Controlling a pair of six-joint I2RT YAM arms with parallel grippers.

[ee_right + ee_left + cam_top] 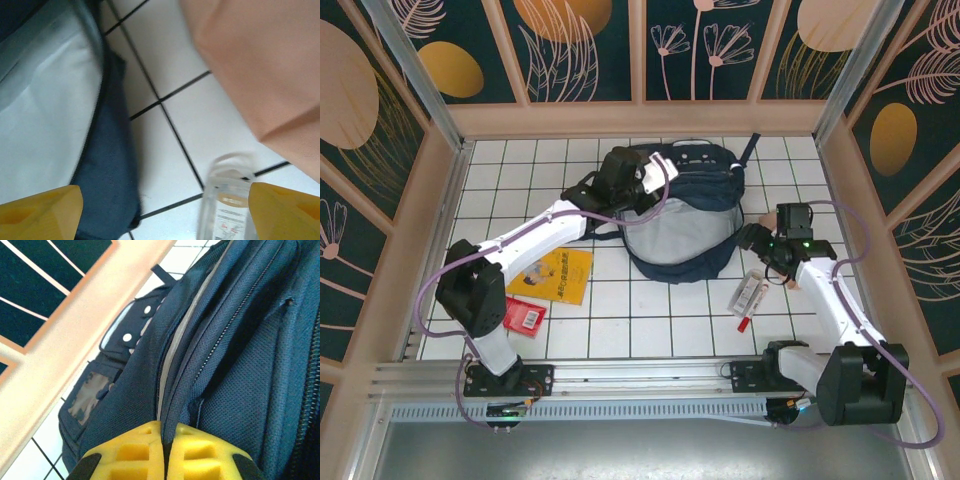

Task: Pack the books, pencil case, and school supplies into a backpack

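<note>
Top external | left hand (650, 178) pinched on backpack (690, 235) | right hand (756, 242) spread wide, empty

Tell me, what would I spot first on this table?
The big navy backpack at the back middle of the tiled table, with the left gripper pinching its fabric. Then the yellow book and red booklet lying at the front left, and the open right gripper near the clear packet.
</note>
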